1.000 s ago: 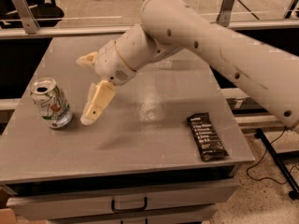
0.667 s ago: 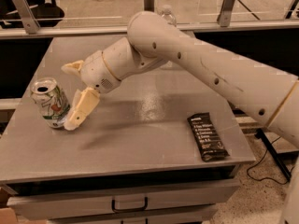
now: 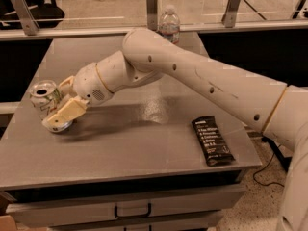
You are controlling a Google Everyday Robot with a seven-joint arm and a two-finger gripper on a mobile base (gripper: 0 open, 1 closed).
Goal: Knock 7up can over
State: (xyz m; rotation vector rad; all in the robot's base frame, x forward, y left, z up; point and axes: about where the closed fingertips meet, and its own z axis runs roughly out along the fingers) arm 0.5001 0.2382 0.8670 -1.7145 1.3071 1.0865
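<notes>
The 7up can, white-silver with green lines and an open silver top, stands at the left edge of the grey table, upright. My gripper is right against the can's right side. Its fingers are spread. The near finger lies across the can's lower front and leaves its base showing. The far finger sits just behind the can's upper right. The big white arm stretches in from the right across the table.
A clear plastic water bottle stands at the table's far edge. A dark snack packet lies flat at the front right. A drawer with a handle is below. The can is close to the table's left edge.
My gripper has swung left across the table and reached the can. The can has not moved and still stands upright.
</notes>
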